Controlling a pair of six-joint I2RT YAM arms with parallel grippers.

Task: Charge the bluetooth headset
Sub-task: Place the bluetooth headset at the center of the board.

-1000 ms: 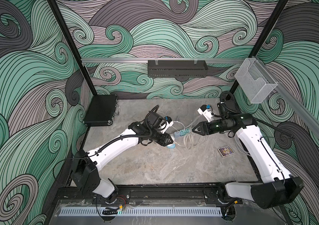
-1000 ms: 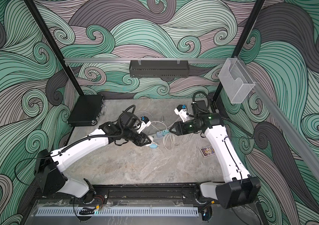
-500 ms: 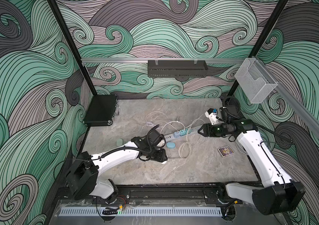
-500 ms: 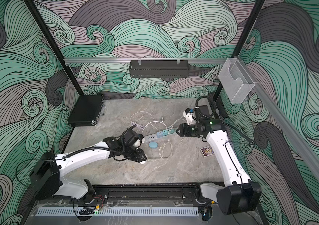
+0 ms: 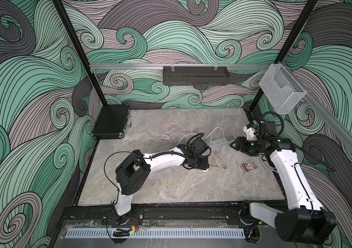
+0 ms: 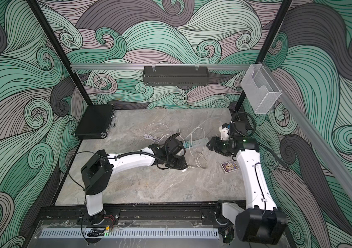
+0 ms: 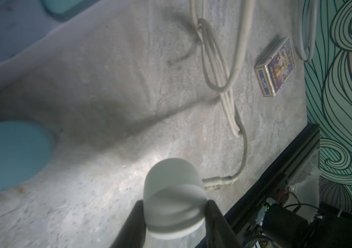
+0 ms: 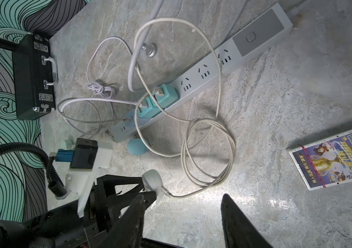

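Left hand (image 7: 175,203): I see it clamped on the white headset case (image 7: 171,184), low over the desk (image 7: 106,107).
Headset case: between the left hand's fingers (image 7: 136,219). The plug (image 7: 215,183) of a white cable (image 7: 245,34) touches its side, just past the fingertips.
Right hand (image 8: 184,204): spread wide, nothing between its fingers, above the desk.
Power strip (image 8: 203,81): ahead of the right hand, with teal adapters (image 8: 166,94) plugged into it.
Card box (image 8: 332,158): on the desk beside the right hand.

Teal-grey swirl-pattern walls (image 5: 170,32); grey marbled floor (image 5: 170,189); black shelf (image 5: 195,75) on back rail (image 5: 127,66); possibly mesh bin (image 5: 281,94).
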